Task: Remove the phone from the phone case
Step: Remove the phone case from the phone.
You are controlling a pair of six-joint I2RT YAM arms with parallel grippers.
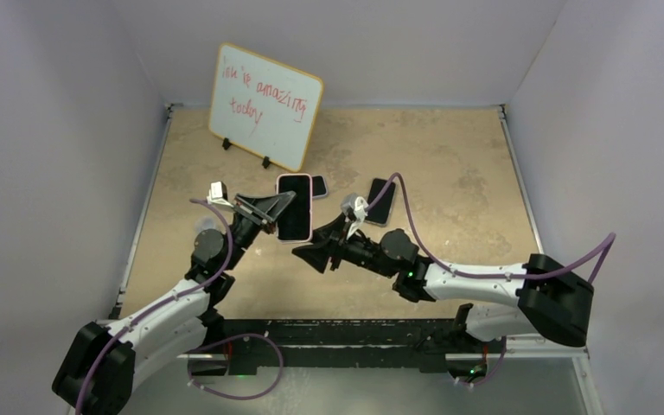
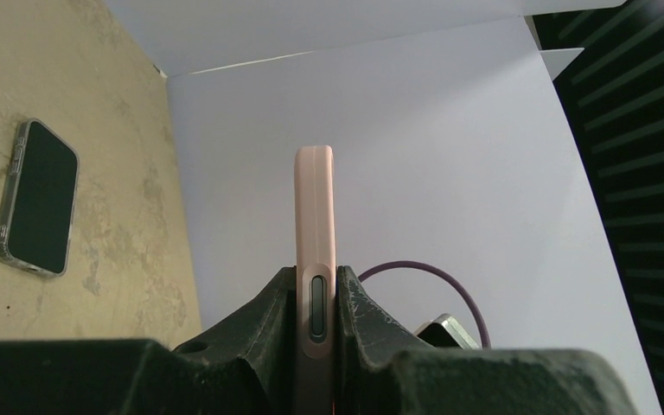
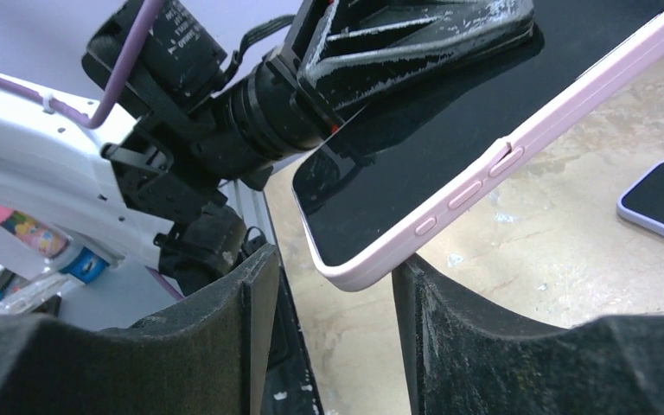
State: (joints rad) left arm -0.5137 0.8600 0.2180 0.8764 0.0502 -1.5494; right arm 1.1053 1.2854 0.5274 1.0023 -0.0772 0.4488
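- 3 phones total: 1 in the air, 2 lying on the table (image 1: 450,173).
- The phone (image 3: 450,130) is inside the pink phone case (image 2: 315,216), dark screen, lifted off the table approx. mid-workspace, between the 2 arms.
- 1 pink case only; its side edge shows 3 buttons in the right wrist cam, plus 1 long button in the left wrist cam.
- Left gripper (image 1: 281,206) is pinching the cased phone, 1 finger (image 3: 415,35) flat on the screen and the other behind the back; the case edge stands upright between them.
- Right gripper (image 3: 333,259) is partly open, touching nothing. The case's lower corner sits in the gap between its 2 fingers, apart from both.
- Loose phone no. 1 (image 1: 381,201) lies flat, screen up, right of the held one.
- Loose phone no. 2 (image 1: 319,186) is partly hidden behind the pink case.
- One of those two wears a clear case (image 2: 37,197); can't tell which.
- 1 whiteboard (image 1: 264,105) stands at the back left on 2 black feet, with red handwriting.
- 2 purple cables, 1 per arm (image 1: 450,264).
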